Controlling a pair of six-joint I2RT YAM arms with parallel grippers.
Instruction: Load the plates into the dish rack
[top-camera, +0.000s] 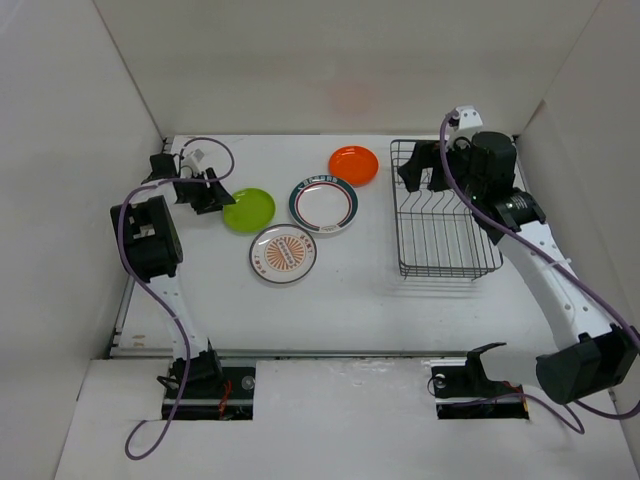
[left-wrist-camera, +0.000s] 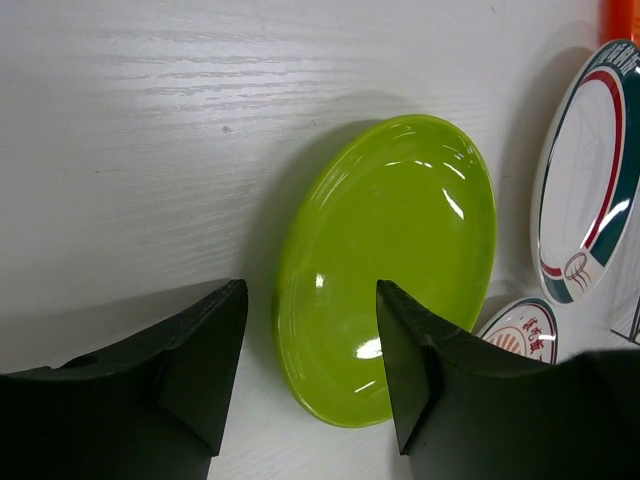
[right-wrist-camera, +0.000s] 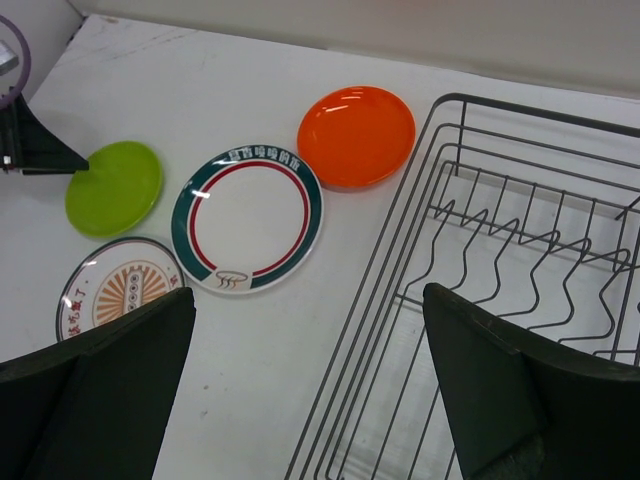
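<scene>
Where the left gripper (left-wrist-camera: 310, 375) is lowered to the white table (top-camera: 350, 310), its two black fingers (left-wrist-camera: 160, 385) are seen partly spread, one on either side of the near rim of the small plain lime-green round plate (left-wrist-camera: 400, 250). A strip of bare table is visible between one finger and the rim, so nothing is pinched. The other finger is set over the plate's inner face, and whether it touches cannot be told. The green plate is laid flat at the left of the table.

Just beside it, to the right, the larger white plate with a dark green and red rim band (top-camera: 323, 205) is laid flat. The white plate with an orange sunburst centre (top-camera: 283, 253) is placed nearer the arm bases, close to both. The small plain orange plate (top-camera: 353, 165) is found farther back, just beside the banded plate.

The right gripper (right-wrist-camera: 310, 390) is held above the far left corner of the rectangular black wire dish rack (right-wrist-camera: 500, 250), with its fingers spread wide around nothing. The rack is set on the right half of the table, and all four plates are seen outside it.
</scene>
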